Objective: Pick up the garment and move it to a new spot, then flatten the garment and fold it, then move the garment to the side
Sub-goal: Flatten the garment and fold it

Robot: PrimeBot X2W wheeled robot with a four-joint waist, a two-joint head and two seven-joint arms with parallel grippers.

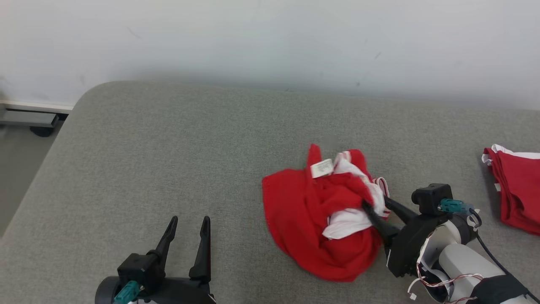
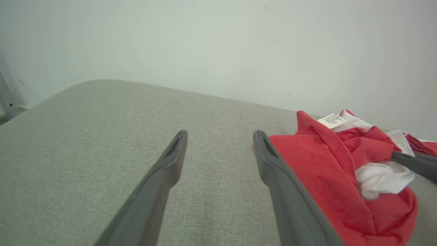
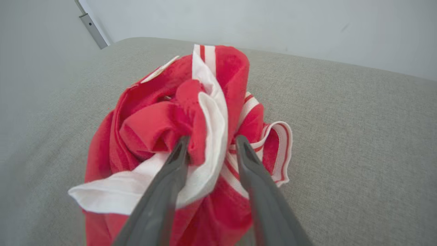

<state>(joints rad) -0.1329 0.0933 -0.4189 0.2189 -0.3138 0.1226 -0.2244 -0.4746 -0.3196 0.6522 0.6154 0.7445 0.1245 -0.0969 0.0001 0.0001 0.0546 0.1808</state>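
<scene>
The garment (image 1: 312, 219) is a crumpled red and white heap with a white label, lying on the grey padded surface (image 1: 168, 147) right of centre. My right gripper (image 1: 375, 202) reaches into the heap's right side. In the right wrist view its jaws (image 3: 211, 140) stand apart with a loose fold of the garment (image 3: 153, 126) between them, so it is open. My left gripper (image 1: 189, 220) rests open at the lower left, nothing between its fingers. In the left wrist view it (image 2: 220, 133) sits just left of the garment (image 2: 324, 171).
A folded red and white cloth (image 1: 519, 185) lies at the right edge of the surface. A pale wall runs behind. The surface's left edge drops to the floor, where a dark caster (image 1: 42, 131) stands. Bare grey padding stretches left of the heap.
</scene>
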